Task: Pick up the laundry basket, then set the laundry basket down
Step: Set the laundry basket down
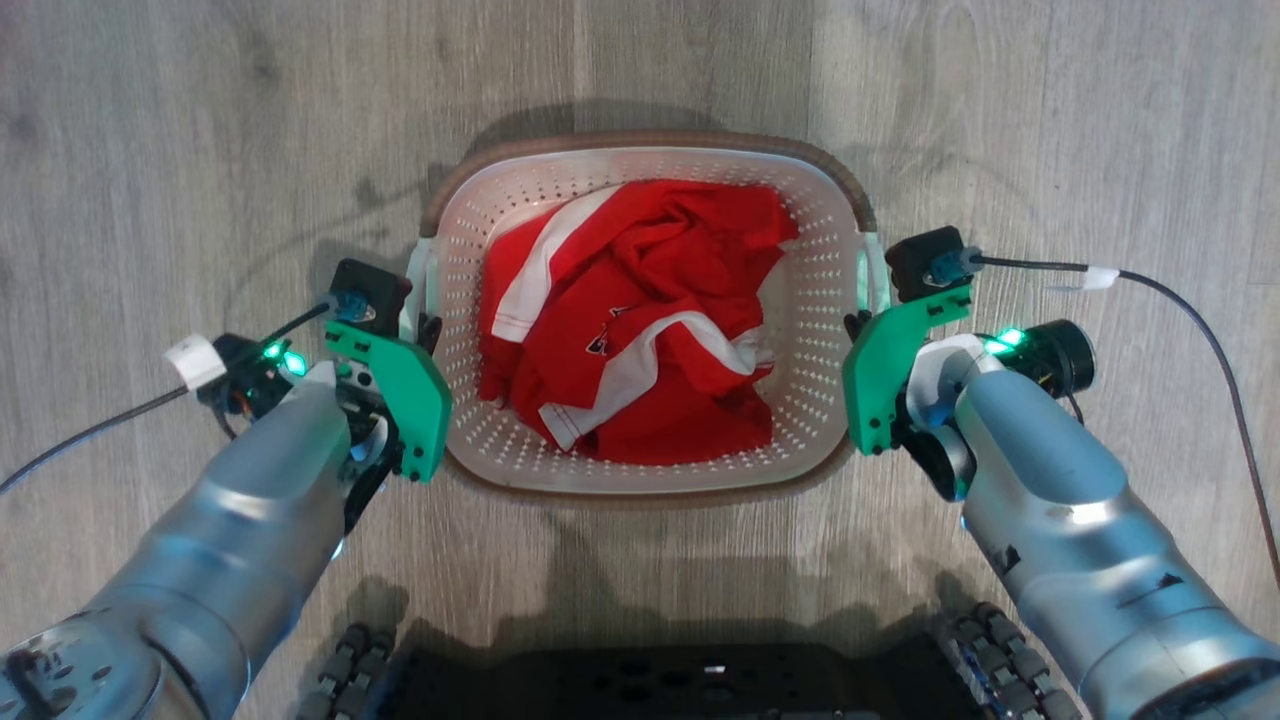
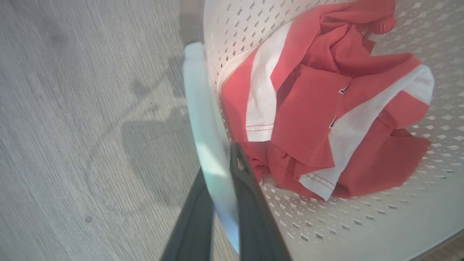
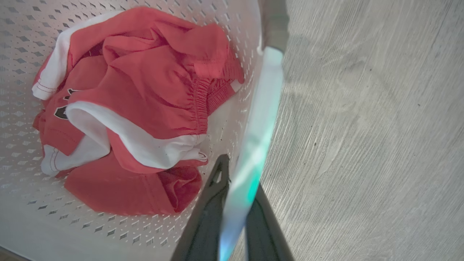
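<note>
Floor (image 1: 200, 120): grey wood-look planks. It lay outboard of both finger pairs and beyond their tips.
Laundry basket (image 1: 640, 142): cream perforated tub w/ brown rim band. It sat btwn the left fingers (image 1: 430, 328) and the right fingers (image 1: 857, 325), held at its two short sides. Couldn't tell if its base touched the floor or hung clear of it.
Forearms: silver. The left forearm (image 1: 250, 500) and the right forearm (image 1: 1050, 480) ran back from the fingers toward the bottom corners of the head view.
Garment (image 1: 640, 330): red w/ white stripes, crumpled on the basket bottom. It was inboard of both finger pairs and touched neither.
Left fingers (image 2: 240, 165): closed on the left handle (image 2: 203, 108). In the left wrist view the pale strip ran up btwn the two dark fingers, one finger on the basket side, the other on the floor side.
Right fingers (image 3: 219, 177): closed on the right handle (image 3: 261, 108), same way: one finger inside by the perforated wall, one outside over the floor.
Green brackets: the left bracket (image 1: 400, 390) and the right bracket (image 1: 885, 370) sat just behind each finger pair, close by the basket rim.
Cables: a dark left cable (image 1: 90, 430) and right cable (image 1: 1200, 330) trailed outboard over the floor, away from the fingers.
</note>
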